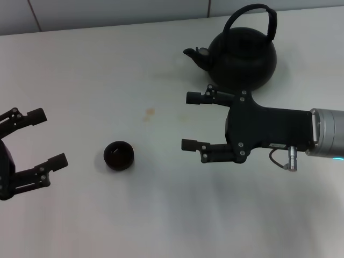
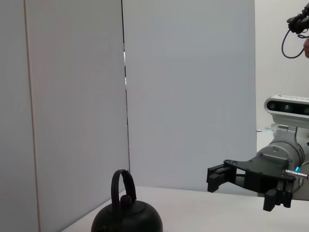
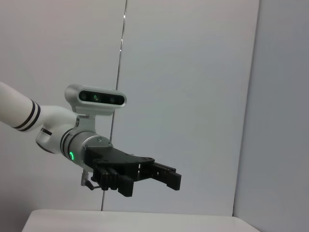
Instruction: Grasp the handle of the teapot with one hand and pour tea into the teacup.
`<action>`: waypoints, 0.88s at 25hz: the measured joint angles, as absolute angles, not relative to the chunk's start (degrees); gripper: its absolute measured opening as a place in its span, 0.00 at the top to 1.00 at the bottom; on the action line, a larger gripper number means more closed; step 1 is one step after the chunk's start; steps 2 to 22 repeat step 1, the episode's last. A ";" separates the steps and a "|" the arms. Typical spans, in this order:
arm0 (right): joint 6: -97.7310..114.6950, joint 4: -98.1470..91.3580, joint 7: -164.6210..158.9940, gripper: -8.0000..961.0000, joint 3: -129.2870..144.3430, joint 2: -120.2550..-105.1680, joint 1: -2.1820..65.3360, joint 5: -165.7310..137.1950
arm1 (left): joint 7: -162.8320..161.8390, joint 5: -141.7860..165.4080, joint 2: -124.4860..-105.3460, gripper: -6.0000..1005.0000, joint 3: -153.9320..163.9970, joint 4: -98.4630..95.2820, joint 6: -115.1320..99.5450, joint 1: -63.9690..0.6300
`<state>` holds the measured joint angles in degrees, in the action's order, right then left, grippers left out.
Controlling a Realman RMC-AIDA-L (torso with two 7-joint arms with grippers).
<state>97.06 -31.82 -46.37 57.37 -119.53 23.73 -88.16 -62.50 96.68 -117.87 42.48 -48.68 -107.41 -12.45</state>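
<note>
I have the right gripper (image 1: 191, 121) hovering with fingers spread wide just in front of the teapot (image 1: 242, 56), whose handle (image 1: 252, 19) arches upright and untouched. The teacup (image 1: 119, 155) sits well to its left on the table (image 1: 86, 80), near my left gripper (image 1: 45, 138), which waits wide open at the table's left edge.

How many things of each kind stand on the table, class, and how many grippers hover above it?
Teapot: 1
Teacup: 1
Grippers: 2, left gripper and right gripper, both open
Total: 4
</note>
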 joint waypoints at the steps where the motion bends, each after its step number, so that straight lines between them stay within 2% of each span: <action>1: 97.09 -31.82 -46.37 0.17 57.38 -119.53 23.70 -88.16 | -62.53 96.68 -117.89 0.14 42.50 -48.68 -107.38 -12.46; 22: 97.09 -31.82 -46.37 0.17 57.38 -119.53 23.70 -88.16 | -62.53 96.68 -117.89 0.14 42.50 -48.68 -107.38 -12.46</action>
